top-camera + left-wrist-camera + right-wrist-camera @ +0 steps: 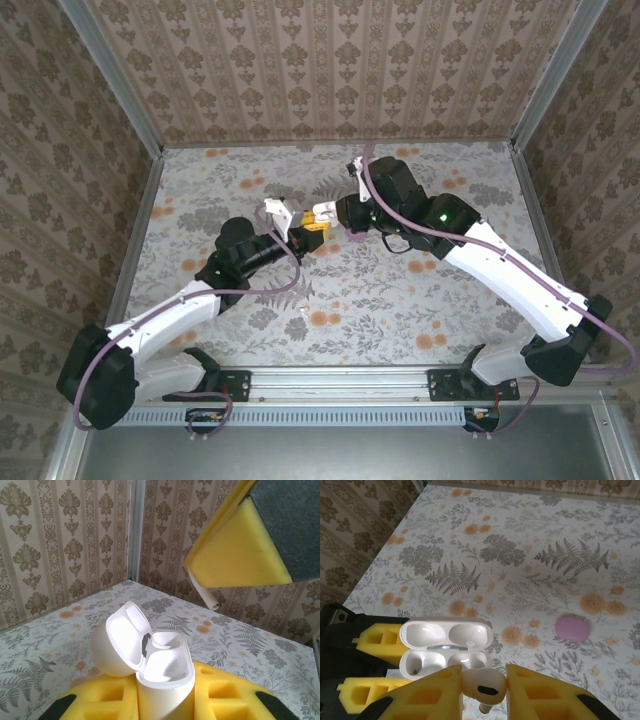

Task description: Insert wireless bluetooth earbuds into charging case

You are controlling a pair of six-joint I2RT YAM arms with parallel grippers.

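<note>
The white charging case [162, 680] stands upright with its lid [120, 645] swung open. My left gripper [165, 695] is shut on the case's body between yellow foam pads. Both wells look empty. One white earbud [482, 682] is pinched in my right gripper [482, 687], stem pointing down, just above and in front of the open case [445, 642]. In the top view the two grippers meet over mid-table, left gripper [312, 234] beside right gripper [338, 214]. A tiny white speck [301, 316], possibly the second earbud, lies on the cloth nearer the bases.
A flowered cloth covers the table [400, 300], with patterned walls on three sides. A small pink oval object [572, 628] lies on the cloth to the right of the case. The right gripper's yellow pad [235, 555] hangs above the case in the left wrist view.
</note>
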